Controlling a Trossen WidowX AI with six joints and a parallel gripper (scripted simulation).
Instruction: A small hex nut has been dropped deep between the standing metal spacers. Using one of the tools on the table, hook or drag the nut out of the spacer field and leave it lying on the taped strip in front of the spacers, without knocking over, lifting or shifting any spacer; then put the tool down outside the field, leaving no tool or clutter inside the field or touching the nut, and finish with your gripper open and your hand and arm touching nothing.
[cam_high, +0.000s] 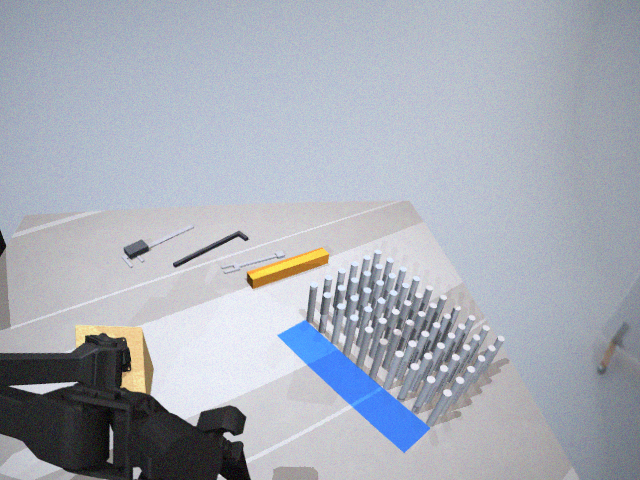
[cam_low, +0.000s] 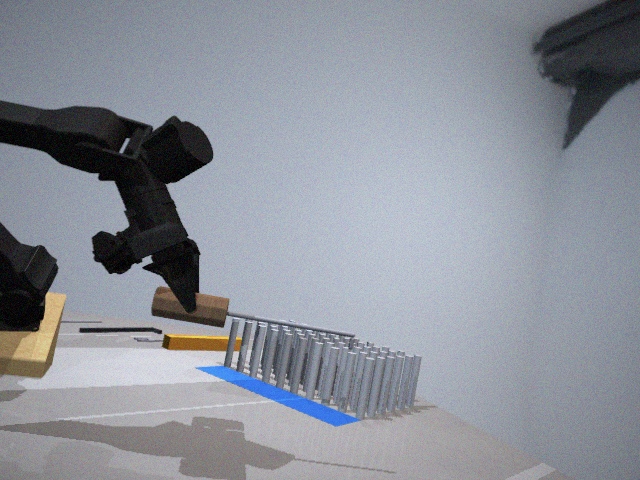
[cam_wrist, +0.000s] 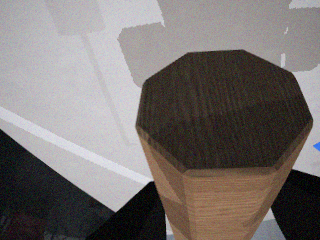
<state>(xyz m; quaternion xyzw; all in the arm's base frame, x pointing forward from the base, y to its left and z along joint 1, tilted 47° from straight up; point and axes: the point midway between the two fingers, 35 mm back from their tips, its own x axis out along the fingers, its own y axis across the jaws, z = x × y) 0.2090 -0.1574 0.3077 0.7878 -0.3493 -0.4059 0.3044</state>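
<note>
My gripper (cam_low: 190, 308) is shut on the wooden handle (cam_low: 212, 310) (cam_wrist: 225, 110) of a tool with a long thin grey shaft (cam_low: 289, 321). The tool is held in the air, nearly level. In the exterior view the shaft runs across the tops of the standing metal spacers (cam_high: 312, 304) (cam_low: 363, 387); I cannot tell whether it touches them. Its tip details are too small to tell. The spacers stand upright in rows behind the blue taped strip (cam_high: 336, 372) (cam_low: 273, 395). No nut can be made out among the spacers or on the strip.
A yellow-orange bar (cam_high: 289, 269) (cam_low: 196, 343) lies left of the spacers. Beyond it lie a thin grey forked tool (cam_high: 258, 259), a black bent rod (cam_high: 206, 250) (cam_low: 118, 329) and a dark block with a thin rod (cam_high: 135, 249). A pale wooden block (cam_high: 138, 351) (cam_low: 31, 356) stands near the arm.
</note>
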